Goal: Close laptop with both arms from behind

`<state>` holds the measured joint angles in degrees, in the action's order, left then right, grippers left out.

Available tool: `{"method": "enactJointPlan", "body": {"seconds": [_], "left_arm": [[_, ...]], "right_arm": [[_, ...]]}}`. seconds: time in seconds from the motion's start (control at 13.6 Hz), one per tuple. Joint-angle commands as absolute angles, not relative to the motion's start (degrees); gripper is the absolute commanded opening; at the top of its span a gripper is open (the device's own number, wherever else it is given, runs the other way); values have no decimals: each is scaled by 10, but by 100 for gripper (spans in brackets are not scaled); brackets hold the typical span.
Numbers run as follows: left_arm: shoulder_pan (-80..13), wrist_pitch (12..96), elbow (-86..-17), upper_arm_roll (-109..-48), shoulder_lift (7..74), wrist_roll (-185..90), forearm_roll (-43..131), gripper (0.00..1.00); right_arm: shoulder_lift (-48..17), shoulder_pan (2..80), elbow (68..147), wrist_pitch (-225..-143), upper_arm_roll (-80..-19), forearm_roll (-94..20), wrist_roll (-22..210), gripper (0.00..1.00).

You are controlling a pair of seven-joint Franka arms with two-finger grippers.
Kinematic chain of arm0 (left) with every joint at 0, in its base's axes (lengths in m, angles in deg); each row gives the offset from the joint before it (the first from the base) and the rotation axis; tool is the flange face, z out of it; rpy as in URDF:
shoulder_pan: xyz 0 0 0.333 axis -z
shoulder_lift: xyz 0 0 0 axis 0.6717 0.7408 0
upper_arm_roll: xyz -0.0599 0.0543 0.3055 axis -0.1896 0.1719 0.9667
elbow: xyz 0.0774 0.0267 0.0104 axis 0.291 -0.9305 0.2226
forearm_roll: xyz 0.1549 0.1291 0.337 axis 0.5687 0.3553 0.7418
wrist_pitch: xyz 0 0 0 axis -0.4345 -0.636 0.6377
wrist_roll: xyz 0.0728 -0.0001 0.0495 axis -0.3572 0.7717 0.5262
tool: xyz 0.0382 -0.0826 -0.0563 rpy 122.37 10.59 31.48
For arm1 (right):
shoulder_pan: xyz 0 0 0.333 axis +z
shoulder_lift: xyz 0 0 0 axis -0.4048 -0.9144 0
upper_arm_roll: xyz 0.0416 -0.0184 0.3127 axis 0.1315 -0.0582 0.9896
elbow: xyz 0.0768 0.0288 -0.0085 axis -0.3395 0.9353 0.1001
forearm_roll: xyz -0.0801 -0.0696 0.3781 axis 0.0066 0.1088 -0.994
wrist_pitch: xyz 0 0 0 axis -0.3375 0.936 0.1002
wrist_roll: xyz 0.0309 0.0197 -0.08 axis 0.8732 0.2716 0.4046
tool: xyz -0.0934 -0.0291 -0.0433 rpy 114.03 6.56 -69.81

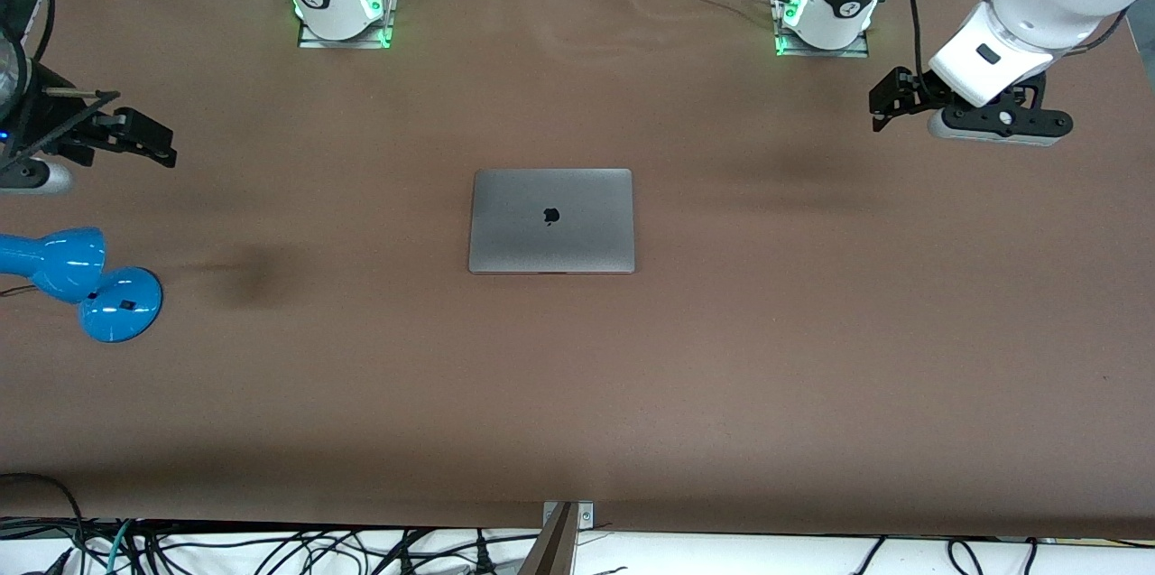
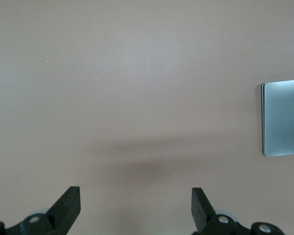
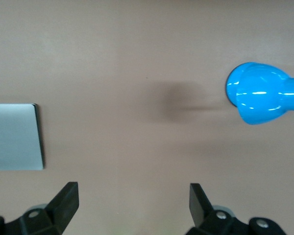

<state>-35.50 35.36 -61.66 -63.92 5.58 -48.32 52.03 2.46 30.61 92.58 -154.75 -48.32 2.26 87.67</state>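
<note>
The laptop [image 1: 551, 220] lies shut and flat on the brown table [image 1: 812, 331], lid up with its dark logo showing, about midway between the two arms' ends of the table. The left gripper [image 1: 880, 106] hangs above bare table toward the left arm's end, well apart from the laptop, its fingers [image 2: 68, 205] spread wide and holding nothing; one edge of the laptop's lid [image 2: 284, 117] shows in its wrist view. The right gripper [image 1: 149, 140] hovers above the table toward the right arm's end, fingers [image 3: 66, 203] likewise wide and empty, with a blue lamp [image 1: 86, 282] standing near it on the table, closer to the front camera.
</note>
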Motion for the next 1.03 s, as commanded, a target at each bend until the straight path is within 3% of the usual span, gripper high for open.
{"method": "enactJointPlan", "body": {"seconds": [0.0,0.22,0.96], "left_arm": [[-344,327,-573,-639,86,-492,537,100],[-339,257,-463,-639,170,-493,537,100],[-331,282,-458,-639,215,-495,563,100]], "right_arm": [[52,298,952,-1558,-472,34,886,100],[60,297,962,-1554,-471,28,883,100],[69,297,961,-1549,-453,-4,843,100]]}}
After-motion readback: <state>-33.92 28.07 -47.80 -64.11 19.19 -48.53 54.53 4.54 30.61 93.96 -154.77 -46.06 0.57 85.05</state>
